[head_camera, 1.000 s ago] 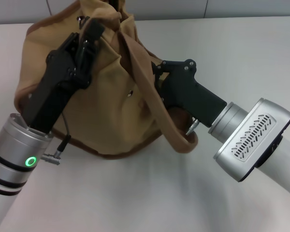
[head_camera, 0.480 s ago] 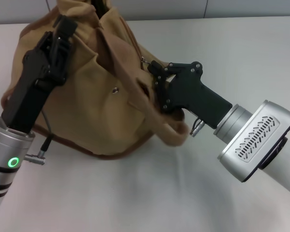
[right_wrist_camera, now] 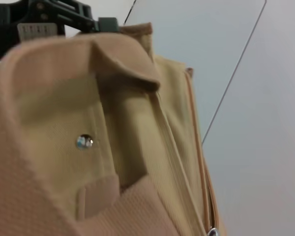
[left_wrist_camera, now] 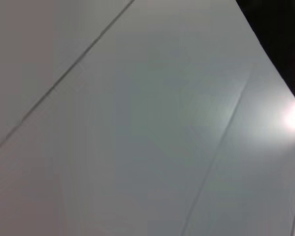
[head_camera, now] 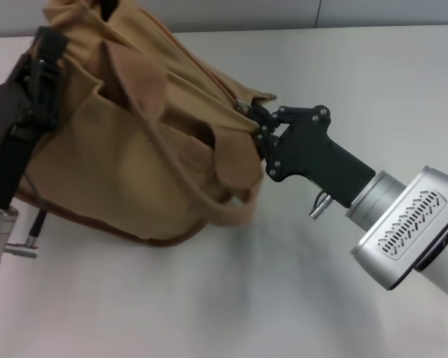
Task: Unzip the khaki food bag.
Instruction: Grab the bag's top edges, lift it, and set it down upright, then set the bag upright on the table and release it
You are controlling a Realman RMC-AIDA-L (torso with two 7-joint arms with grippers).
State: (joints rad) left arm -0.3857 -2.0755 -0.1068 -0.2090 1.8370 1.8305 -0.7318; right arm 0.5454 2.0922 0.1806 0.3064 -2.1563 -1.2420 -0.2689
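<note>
The khaki food bag (head_camera: 134, 164) lies tilted on the white table, stretched between my two grippers. My left gripper (head_camera: 45, 56) is shut on the bag's top left end. My right gripper (head_camera: 257, 123) is at the bag's right end, shut on the zipper pull where the zipper line (head_camera: 209, 78) ends. One strap handle (head_camera: 216, 209) hangs loose down the front. The right wrist view shows the bag (right_wrist_camera: 54, 98) close up, with the silver snap (right_wrist_camera: 84, 141), the zipper (right_wrist_camera: 174, 162), and the left gripper (right_wrist_camera: 54, 14) beyond. The left wrist view shows no bag.
The white table (head_camera: 343, 67) stretches out to the right of the bag and in front of it. A grey wall (head_camera: 358, 11) runs along the back. The left wrist view shows pale panels (left_wrist_camera: 137, 123), a black corner and a bright glare.
My left gripper has moved left and my right gripper right and slightly down. The bag has been pulled out wider and tilted, and its strap has shifted left in front.
</note>
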